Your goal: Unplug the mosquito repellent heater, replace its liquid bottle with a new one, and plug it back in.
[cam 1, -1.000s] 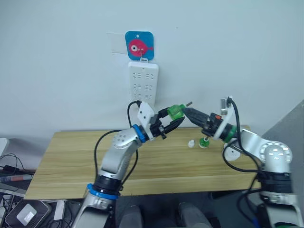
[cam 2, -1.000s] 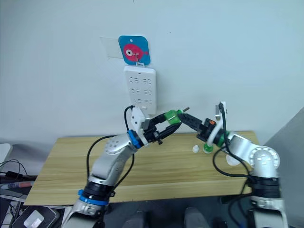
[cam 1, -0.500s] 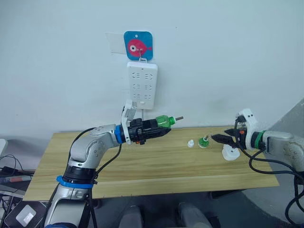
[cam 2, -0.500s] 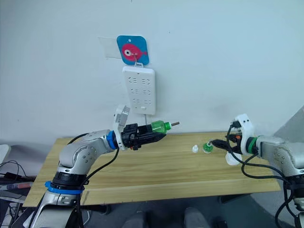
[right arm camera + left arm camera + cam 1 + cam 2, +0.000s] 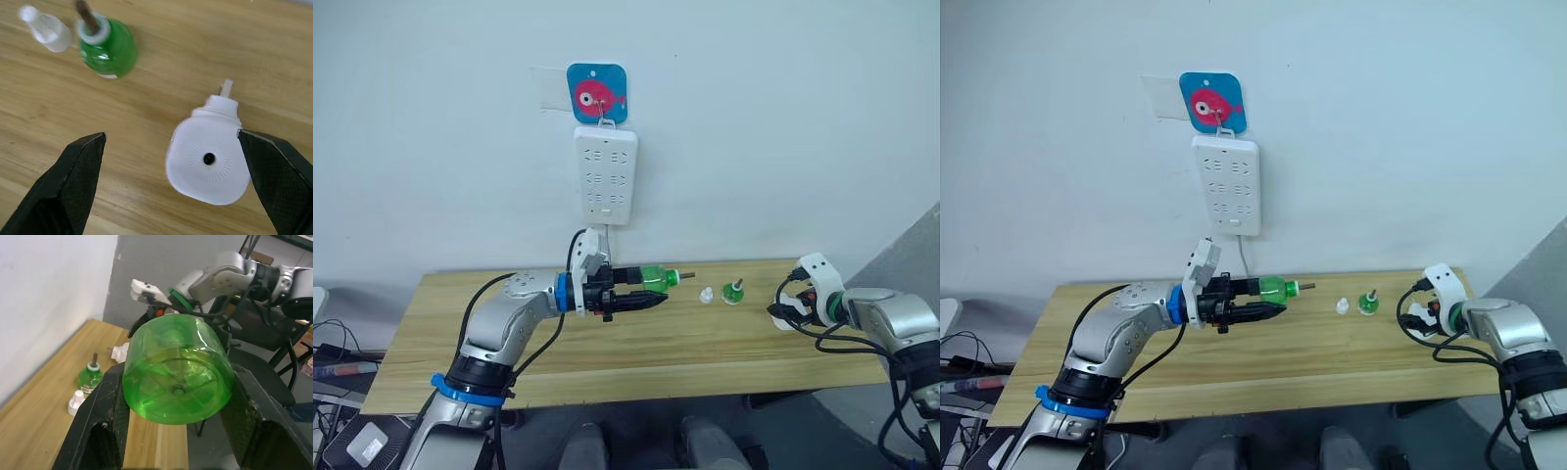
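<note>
Heater (image 5: 208, 164) lies on the tabletop (image 5: 607, 343) near its right end, hole facing up, prongs toward the wall, unplugged. No bottle in it. The right gripper (image 5: 176, 186) hovers over it with fingers (image 5: 83, 171) spread wide, one to each side of the heater, not touching it; in the head views this gripper (image 5: 783, 310) sits low at the right end of the tabletop.

Left gripper (image 5: 171, 431) pinches a green bottle (image 5: 654, 278) by its body, held on its side above the middle of the tabletop, dark wick pointing toward the robot's right. No cap on it. In the left wrist view the bottle's base (image 5: 177, 377) faces the camera, black fingers (image 5: 105, 421) pressed on both sides.

A second green bottle (image 5: 107, 46) stands upright on the tabletop, well apart from the heater, between it and the held bottle. Wick exposed, no cap. A small white cap (image 5: 46, 29) lies just beside this bottle, not touching.

Which of the two bottles is the fresh one cannot be told, as both are uncapped.

White power strip (image 5: 608, 174) hangs on the wall under a blue fish hook-plate (image 5: 598, 95).
</note>
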Tool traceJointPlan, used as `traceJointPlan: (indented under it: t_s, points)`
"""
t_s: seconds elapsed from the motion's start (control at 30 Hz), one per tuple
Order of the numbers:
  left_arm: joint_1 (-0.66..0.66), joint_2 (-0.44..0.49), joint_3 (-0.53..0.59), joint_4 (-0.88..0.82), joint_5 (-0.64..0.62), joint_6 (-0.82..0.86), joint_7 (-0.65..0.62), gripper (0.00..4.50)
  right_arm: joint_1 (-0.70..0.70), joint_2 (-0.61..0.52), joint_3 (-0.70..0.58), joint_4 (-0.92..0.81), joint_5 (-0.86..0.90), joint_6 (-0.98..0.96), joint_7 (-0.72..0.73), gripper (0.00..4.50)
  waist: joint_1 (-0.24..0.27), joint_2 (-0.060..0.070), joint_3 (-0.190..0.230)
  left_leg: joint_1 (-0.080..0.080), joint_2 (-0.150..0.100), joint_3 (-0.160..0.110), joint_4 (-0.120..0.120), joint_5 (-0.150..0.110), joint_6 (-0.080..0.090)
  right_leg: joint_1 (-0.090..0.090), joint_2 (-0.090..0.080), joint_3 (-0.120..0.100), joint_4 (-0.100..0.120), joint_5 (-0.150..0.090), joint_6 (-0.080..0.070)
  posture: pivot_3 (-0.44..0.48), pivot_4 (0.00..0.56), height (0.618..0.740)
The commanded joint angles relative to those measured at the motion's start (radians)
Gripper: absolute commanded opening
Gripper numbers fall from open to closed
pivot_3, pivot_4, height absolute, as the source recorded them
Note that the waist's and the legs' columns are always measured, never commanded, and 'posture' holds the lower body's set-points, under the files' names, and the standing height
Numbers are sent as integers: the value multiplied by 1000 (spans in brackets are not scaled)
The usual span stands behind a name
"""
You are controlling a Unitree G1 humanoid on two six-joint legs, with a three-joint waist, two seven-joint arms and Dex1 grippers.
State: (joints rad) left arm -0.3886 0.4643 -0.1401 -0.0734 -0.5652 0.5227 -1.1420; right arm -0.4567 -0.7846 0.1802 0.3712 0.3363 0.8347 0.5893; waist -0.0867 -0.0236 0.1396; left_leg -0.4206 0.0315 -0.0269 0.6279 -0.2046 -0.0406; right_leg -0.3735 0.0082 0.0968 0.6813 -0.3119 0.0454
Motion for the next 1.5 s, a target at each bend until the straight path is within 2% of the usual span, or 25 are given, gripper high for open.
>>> traceJointPlan:
  t_s: [0.03, 0.4, 0.7, 0.8, 0.9, 1.07, 1.2, 1.33, 1.4, 1.5]
  points:
    - [11, -1, 1, -68, -2, -14, 9, 2221, -58, 33, -48, 85, -35, 39, -29, 4482, 0, 0, 0, 0, 0, 0, 0, 0, 0, 0, 0, 0, 0, 0, 0, -51, 141, 740]
    - [55, 11, 1, -125, -5, -8, 39, 2221, -173, 111, -75, 340, -135, 46, -48, 4482, 6, 2, 1, 0, 0, 0, 0, 0, 0, 0, 0, 0, 0, 0, 0, -5, 141, 740]
    - [69, 16, -1, -147, -8, -4, 56, 2221, -223, 137, -65, 437, -199, -3, 5, 4482, 7, 3, 3, 0, 0, 0, 0, 0, 0, 0, 0, 0, 0, 0, 0, 8, 138, 740]
    - [71, 22, -7, -149, -1, -7, 55, 2221, -234, 143, -76, 455, -206, 7, 22, 3949, 7, 3, 3, 0, 0, 0, 0, 0, 0, 0, 0, 0, 0, 0, 0, 7, 139, 740]
    - [70, 24, -10, -147, -1, -7, 53, 2221, -231, 138, -78, 457, -214, 15, 36, 2941, 6, 3, 3, 1, 0, 0, 0, 0, 0, 1, 0, 0, 0, 0, 0, 5, 140, 740]
    - [66, 23, -12, -143, 1, -16, 51, 2221, -231, 117, -99, 440, -210, 27, 68, 2945, 7, 4, 5, 1, 0, 0, 0, 0, 0, 1, 0, 0, 0, 0, 0, 0, 141, 740]
    - [66, 9, -8, -138, 8, -46, 54, 2221, -245, 59, -156, 329, -70, 193, 288, 2945, 8, 8, 16, 1, -1, 0, 0, 0, 0, 1, 0, 0, 0, 0, 0, -5, 151, 740]
    - [80, -18, -19, -148, 11, -83, 50, 2221, -238, -50, -316, 112, 240, 565, 511, 2945, 9, 13, 22, 1, -1, 0, -1, 0, 0, 1, 0, 0, 0, 0, 0, -22, 159, 740]
    - [74, -36, -14, -155, 0, -84, 57, 2221, -232, -100, -360, 40, 363, 721, 549, 2945, 13, 13, 23, 0, -1, -1, -1, 0, 0, 1, 0, -1, -1, 0, 0, -29, 163, 740]
    - [56, -56, 0, -161, -9, -87, 72, 2221, -244, -147, -379, 19, 568, 780, 526, 2945, 16, 9, 25, 0, -1, -1, -1, -1, 2, 1, 0, -2, -1, 0, 0, -39, 168, 740]
